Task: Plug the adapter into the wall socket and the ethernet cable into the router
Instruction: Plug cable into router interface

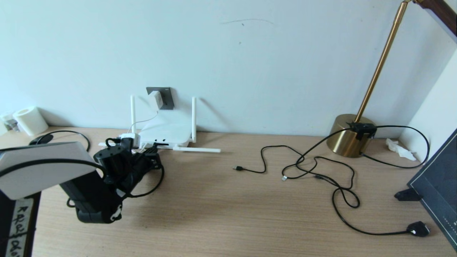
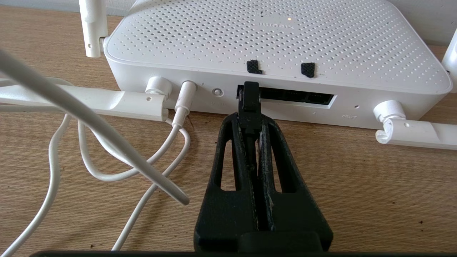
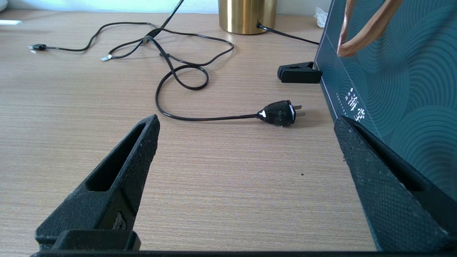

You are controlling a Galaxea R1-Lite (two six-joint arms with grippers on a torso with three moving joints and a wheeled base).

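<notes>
Left fingers (image 2: 228, 142) pinching ethernet cable (image 2: 249, 101) plug at router (image 2: 271, 43) port, right fingers (image 3: 375, 157) spread wide

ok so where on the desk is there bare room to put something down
Bare desk runs from the router to the loose black cables, and in front of them. Crowded: around the router, where the left claw grips the ethernet cable, and by the lamp base.
</notes>
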